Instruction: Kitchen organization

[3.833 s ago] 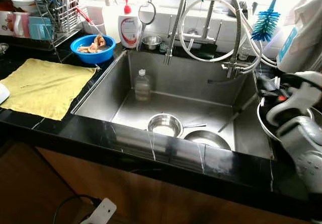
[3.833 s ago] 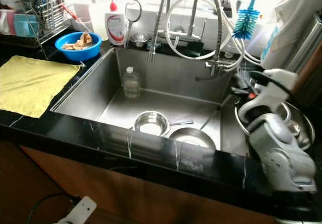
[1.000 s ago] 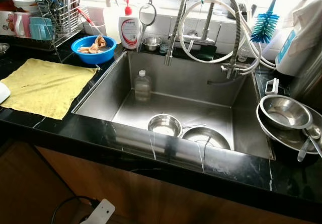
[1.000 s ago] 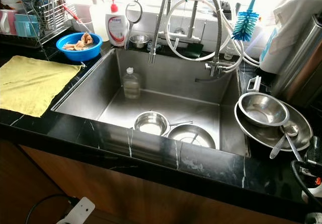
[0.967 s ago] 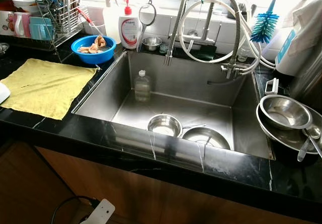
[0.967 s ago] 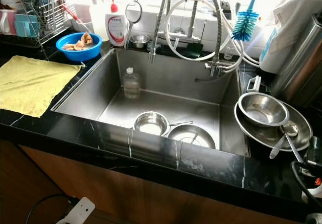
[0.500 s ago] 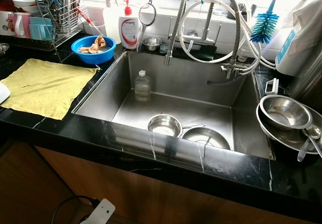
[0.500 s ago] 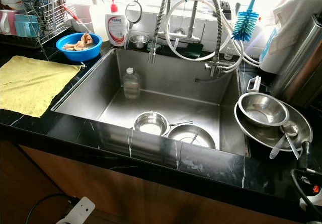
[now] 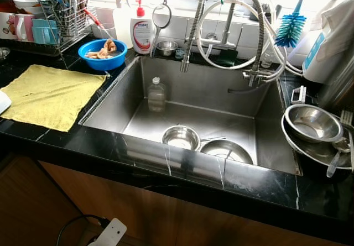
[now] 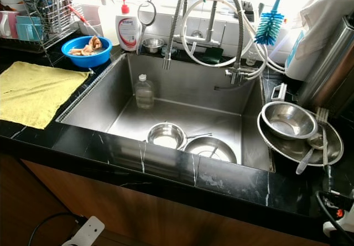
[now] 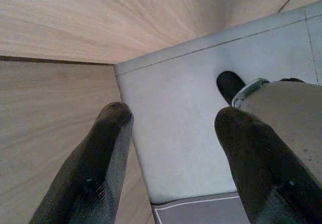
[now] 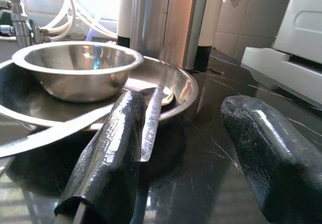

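Hovering spread right tool [image 12: 181, 153] near metal plate [image 12: 183, 90] rim (black countertop [image 12: 211, 183] alongside); left tool [image 11: 173, 158] spread.

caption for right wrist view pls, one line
Right gripper open low over the counter, facing a steel bowl nested in a wider pan.

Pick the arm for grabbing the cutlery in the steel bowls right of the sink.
Right, most likely. The right tool is open and low over the counter, facing the bowls and the handles in them. The left tool points down at the floor, away from the counter.
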Controlling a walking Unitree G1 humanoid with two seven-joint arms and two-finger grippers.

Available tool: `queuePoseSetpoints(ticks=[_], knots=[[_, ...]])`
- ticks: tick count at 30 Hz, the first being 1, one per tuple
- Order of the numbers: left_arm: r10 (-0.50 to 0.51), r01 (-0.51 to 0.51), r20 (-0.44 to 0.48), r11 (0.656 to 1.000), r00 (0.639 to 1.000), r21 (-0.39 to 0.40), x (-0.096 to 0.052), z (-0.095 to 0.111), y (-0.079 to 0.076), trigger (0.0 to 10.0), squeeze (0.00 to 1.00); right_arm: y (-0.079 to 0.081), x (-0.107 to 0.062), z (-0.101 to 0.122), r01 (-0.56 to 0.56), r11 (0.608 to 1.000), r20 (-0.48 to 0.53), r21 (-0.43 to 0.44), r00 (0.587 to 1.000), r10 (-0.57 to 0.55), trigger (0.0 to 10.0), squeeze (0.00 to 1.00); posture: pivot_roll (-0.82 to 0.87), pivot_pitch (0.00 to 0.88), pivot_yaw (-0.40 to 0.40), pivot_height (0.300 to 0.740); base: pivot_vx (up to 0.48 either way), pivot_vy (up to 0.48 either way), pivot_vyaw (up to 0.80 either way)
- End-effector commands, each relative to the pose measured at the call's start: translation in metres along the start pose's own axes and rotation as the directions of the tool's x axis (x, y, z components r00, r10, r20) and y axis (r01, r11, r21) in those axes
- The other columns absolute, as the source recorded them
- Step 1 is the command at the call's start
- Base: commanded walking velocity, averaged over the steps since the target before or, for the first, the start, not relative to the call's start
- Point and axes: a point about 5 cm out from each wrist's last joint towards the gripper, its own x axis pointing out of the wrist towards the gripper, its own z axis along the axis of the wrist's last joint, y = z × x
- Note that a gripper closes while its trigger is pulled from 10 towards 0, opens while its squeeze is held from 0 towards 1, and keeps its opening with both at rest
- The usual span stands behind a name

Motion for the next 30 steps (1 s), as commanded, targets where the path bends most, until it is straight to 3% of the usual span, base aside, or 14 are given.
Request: queuePoseSetpoints(ticks=[1, 10, 19, 21, 24, 30], knots=[[0.005, -0.005, -0.002, 1.0, 1.0, 0.003, 0.0, -0.001, 0.001, 10.0, 0.0, 0.0, 0.002, 0.001, -0.003, 1.0, 0.01, 0.009, 1.0, 0.003, 10.0, 0.0, -0.05, 0.0, -0.033, 0.74, 0.0, 0.0, 0.0], [0.009, -0.009, 0.005, 1.0, 1.0, 0.001, 0.0, -0.001, 0.001, 10.0, 0.0, -0.002, 0.013, 0.027, -0.005, 1.0, 0.108, 0.007, 0.994, 0.005, 10.0, 0.0, -0.05, 0.0, -0.032, 0.74, 0.0, 0.0, 0.0], [0.015, -0.015, 0.012, 1.0, 1.0, -0.005, 0.0, 0.001, 0.001, 10.0, 0.0, 0.013, 0.017, 0.051, -0.08, 0.997, 0.182, 0.021, 0.98, 0.074, 10.0, 0.0, -0.05, 0.0, -0.034, 0.74, 0.0, 0.0, 0.0], [0.018, -0.018, 0.014, 1.0, 1.0, -0.007, 0.0, 0.001, 0.002, 10.0, 0.0, 0.021, 0.01, 0.049, -0.16, 0.987, 0.156, 0.012, 0.975, 0.156, 10.0, 0.0, -0.06, 0.0, -0.032, 0.74, 0.0, 0.0, 0.0], [0.019, -0.019, 0.015, 1.0, 1.0, -0.006, 0.0, 0.001, 0.002, 10.0, 0.0, 0.022, 0.006, 0.045, -0.192, 0.981, 0.129, -0.001, 0.973, 0.19, 10.0, 0.0, -0.06, 0.0, -0.031, 0.74, 0.0, 0.0, 0.0], [0.02, -0.02, 0.019, 1.0, 1.0, -0.004, 0.0, 0.002, 0.002, 10.0, 0.0, 0.01, -0.009, 0.022, -0.141, 0.99, 0.049, -0.005, 0.989, 0.141, 10.0, 0.0, -0.06, 0.0, -0.028, 0.74, 0.0, 0.0, 0.0]])
